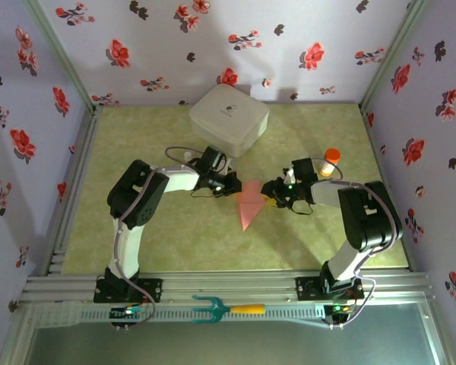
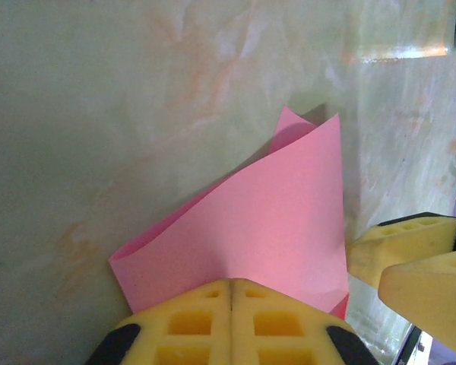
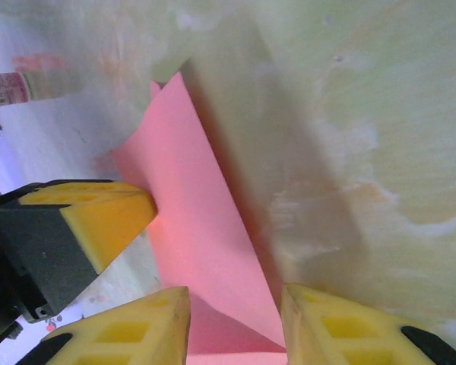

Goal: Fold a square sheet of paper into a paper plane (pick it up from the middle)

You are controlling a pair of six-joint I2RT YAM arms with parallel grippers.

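Pinching the pink paper (image 2: 266, 236) between its yellow fingers, the left claw (image 2: 232, 287) has its jaws pressed flat together, with no gap to be seen from its own camera. The paper sits in the middle of the green table (image 1: 137, 144), a little in front of the white box (image 1: 228, 118). It is folded over on itself so that it narrows to a point aimed at the near edge. Its upper layer lifts off the table, curling up from the fold.

The right claw (image 3: 234, 304) faces the left one across the paper. Its jaws are spread apart, and a pink flap lies in the gap between them — whether either finger actually touches the paper I can't quite make out. The two claws sit close, nearly tip to tip.

An orange-capped bottle (image 1: 331, 161) stands just behind the right arm's wrist. A teal fork with a yellow handle (image 1: 226, 308) lies on the rail at the front — well apart from the paper.
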